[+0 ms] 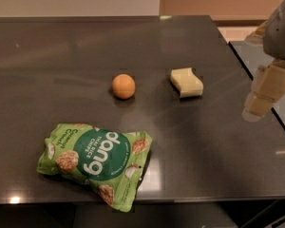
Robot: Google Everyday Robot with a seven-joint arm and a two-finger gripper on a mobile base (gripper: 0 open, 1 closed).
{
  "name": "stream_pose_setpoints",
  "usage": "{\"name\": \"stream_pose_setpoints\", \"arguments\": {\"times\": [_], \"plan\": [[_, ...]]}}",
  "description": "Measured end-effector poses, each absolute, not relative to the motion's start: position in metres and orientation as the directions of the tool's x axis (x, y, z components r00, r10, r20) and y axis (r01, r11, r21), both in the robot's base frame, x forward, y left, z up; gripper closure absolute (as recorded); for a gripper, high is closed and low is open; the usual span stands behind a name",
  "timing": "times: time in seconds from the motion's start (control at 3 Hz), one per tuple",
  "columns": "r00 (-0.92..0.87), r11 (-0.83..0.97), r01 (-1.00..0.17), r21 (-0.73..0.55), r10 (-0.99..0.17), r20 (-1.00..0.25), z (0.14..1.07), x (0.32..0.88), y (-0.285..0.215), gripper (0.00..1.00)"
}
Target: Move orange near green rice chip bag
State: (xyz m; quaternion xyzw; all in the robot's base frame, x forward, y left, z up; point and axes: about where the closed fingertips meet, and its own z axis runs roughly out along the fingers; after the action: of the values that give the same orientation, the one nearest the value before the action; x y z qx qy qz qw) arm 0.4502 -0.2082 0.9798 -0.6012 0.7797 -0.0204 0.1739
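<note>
The orange is a small round fruit on the dark table, near its middle. The green rice chip bag lies flat at the front left, with its lower corner over the table's front edge. The orange sits apart from the bag, behind it and a little to the right. My gripper hangs at the right edge of the view, above the table's right side, well away from the orange and holding nothing that I can see.
A pale yellow wavy-edged sponge block lies to the right of the orange. The dark table ends at the right near a second glossy surface. A wall runs behind the table.
</note>
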Motion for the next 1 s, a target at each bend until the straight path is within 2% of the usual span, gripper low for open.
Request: {"name": "stream_pose_setpoints", "arguments": {"times": [1.0], "plan": [[-0.075, 0.176, -0.955, -0.238, -0.921, -0.381, 0.985, 0.524, -0.113, 0.0]]}}
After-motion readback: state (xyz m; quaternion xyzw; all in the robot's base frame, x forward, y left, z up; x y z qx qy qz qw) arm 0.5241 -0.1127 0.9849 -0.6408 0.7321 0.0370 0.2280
